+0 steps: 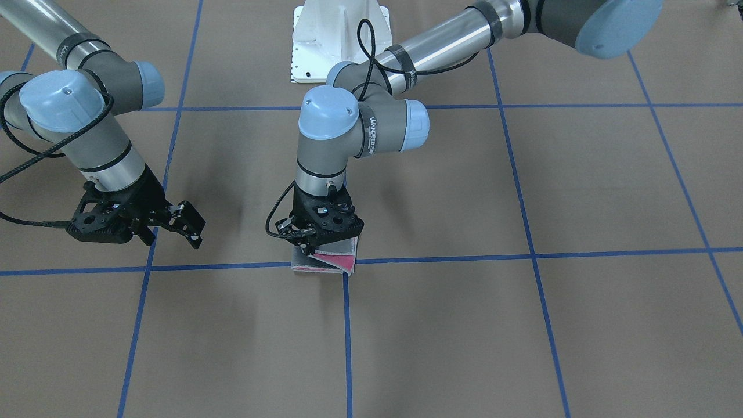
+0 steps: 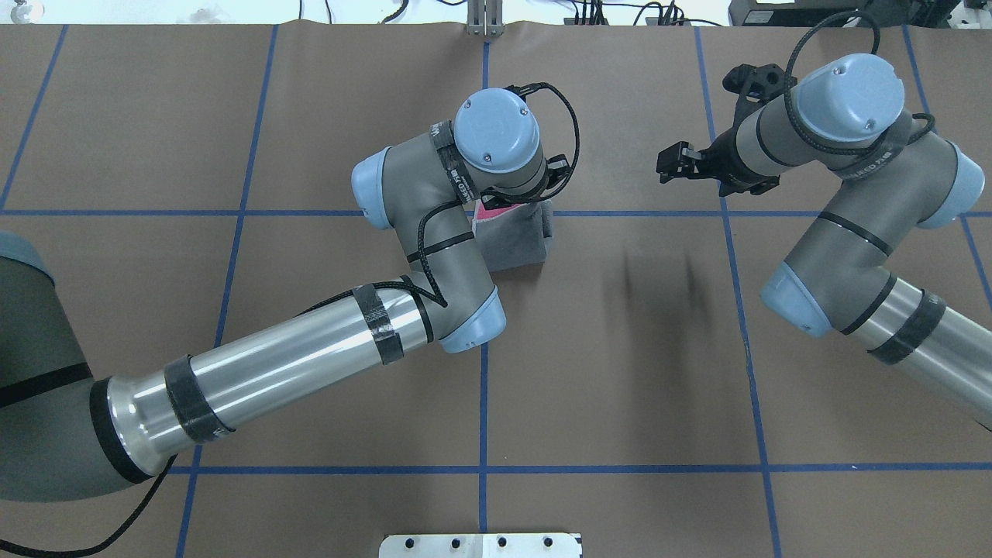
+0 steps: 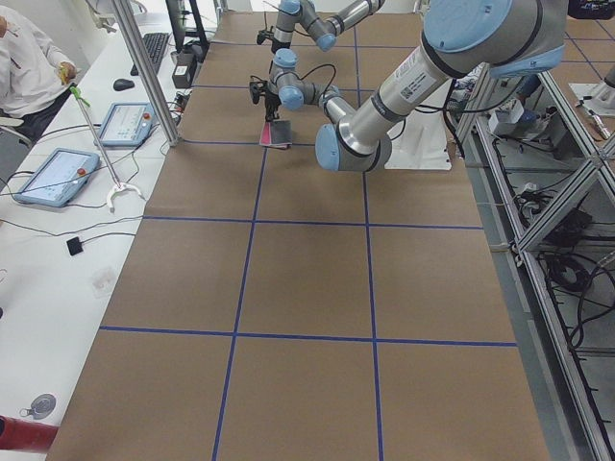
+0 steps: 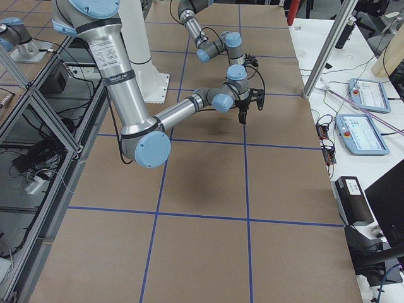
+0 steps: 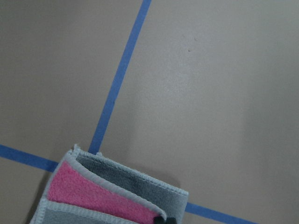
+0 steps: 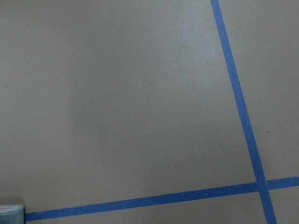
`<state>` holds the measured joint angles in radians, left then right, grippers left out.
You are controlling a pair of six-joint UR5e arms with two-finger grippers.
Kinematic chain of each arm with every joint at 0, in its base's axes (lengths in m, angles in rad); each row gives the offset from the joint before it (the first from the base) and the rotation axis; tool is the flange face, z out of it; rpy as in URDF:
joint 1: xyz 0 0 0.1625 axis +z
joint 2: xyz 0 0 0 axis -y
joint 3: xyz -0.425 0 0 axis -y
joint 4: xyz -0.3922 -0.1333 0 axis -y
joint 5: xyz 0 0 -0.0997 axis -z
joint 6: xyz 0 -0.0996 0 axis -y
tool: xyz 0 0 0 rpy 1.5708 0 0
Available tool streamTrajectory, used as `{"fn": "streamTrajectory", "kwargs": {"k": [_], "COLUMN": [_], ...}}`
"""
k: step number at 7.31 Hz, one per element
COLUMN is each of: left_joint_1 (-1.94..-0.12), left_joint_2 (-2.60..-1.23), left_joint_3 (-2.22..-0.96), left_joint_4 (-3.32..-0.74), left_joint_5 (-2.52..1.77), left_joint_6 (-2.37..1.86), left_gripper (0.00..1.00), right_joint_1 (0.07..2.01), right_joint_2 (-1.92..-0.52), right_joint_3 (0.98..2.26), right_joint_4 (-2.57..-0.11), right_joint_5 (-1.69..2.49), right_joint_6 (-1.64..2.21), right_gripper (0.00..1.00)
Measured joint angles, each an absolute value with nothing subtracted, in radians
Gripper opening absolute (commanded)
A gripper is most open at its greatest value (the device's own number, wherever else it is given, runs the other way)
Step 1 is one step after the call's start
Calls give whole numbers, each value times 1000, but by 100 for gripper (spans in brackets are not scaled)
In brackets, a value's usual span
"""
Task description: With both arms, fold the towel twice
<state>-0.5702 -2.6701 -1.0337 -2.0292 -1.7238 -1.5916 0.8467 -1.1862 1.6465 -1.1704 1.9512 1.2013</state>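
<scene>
The towel lies folded small on the brown table at a blue tape crossing, grey outside with a pink face showing between layers. It also shows in the overhead view and the left wrist view. My left gripper points straight down onto its edge, fingertips pinched together on the top layers. My right gripper hovers open and empty well to the side of the towel, also seen from overhead. The right wrist view shows only a towel corner.
The white pedestal base stands at the robot's side of the table. Blue tape lines grid the brown surface. An operator, tablets and a metal post are beyond the far table edge.
</scene>
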Motion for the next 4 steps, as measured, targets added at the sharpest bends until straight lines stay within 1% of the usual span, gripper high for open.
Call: {"fn": "streamTrajectory", "kwargs": {"k": [4], "left_joint_1": [-585], "left_joint_2": [-2701], "left_joint_3": [-1034], "left_joint_4": [-2023], "left_joint_5": [-1733], "left_joint_6": [-1609], "left_gripper": [100], "right_joint_1": [847], "right_joint_2": [-1188], "right_joint_3": [1646], "right_joint_4": [-1171], "right_joint_5": [1955], "right_joint_6": [1198], "right_gripper": [99]}}
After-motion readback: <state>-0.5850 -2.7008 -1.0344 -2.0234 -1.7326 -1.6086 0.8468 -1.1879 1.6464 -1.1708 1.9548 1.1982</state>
